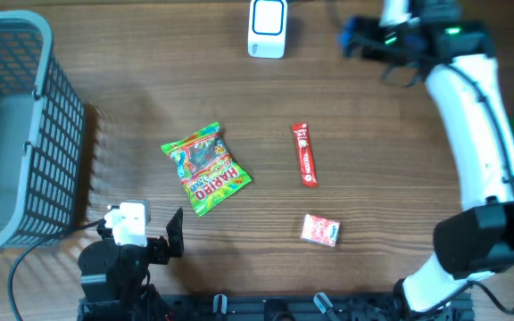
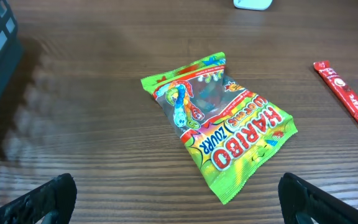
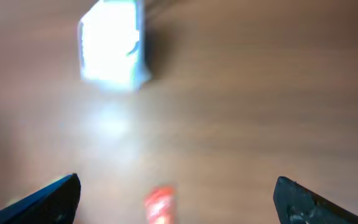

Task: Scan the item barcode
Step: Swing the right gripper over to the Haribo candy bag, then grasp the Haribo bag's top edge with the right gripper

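From overhead, the scanner stands at the far edge of the table. My right gripper hovers just to its right, spread and empty. Three items lie nearer to me than the scanner. The red stick is almost straight in front of it. The candy bag is in front and off to the left. The small packet lies farthest from it, just past the stick. The basket sits far left of the scanner. My left gripper waits on the near side, as far from the scanner as the packet, with its fingers apart.

My left wrist camera shows my left gripper wide open, holding nothing. The candy bag lies flat and printed side up between it and the scanner. The red stick is off to the right.

My right wrist view is blurred. My right gripper is spread around bare wood. The scanner is a white smear ahead, and a red blur nearer in is probably the stick.

Nothing is picked up yet, so I judge the step to be choosing an item and grasping it. I would pinch the bag by one edge, so my fingers do not cover the barcode. The code is probably on the hidden underside, so I would then turn that side towards the scanner's face and hold it steady.

Count: one scanner, one basket, one candy bag, one red stick, one small packet, two grippers.
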`<action>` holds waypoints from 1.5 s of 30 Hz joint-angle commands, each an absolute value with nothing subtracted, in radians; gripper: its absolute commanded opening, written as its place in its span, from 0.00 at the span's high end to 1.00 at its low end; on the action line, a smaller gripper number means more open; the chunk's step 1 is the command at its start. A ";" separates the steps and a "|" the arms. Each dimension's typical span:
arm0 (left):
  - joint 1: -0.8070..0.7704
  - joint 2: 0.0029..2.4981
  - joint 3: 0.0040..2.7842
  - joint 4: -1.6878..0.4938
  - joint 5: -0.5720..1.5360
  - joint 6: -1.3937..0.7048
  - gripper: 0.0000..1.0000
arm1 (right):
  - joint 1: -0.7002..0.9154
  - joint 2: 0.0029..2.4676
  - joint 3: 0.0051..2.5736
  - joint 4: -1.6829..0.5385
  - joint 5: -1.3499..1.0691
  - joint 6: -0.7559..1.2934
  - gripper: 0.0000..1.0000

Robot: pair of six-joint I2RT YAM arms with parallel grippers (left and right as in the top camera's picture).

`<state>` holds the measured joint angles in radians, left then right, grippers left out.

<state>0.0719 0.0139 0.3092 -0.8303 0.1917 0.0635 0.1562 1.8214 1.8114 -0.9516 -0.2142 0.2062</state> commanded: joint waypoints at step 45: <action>0.067 0.005 0.302 -0.828 0.189 0.075 0.00 | 0.747 2.327 1.368 -0.434 -0.772 0.460 0.81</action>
<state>0.0719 0.0139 0.3092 -0.8307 0.1917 0.0635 0.7166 2.2230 1.4296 -0.3828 -0.8200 0.3748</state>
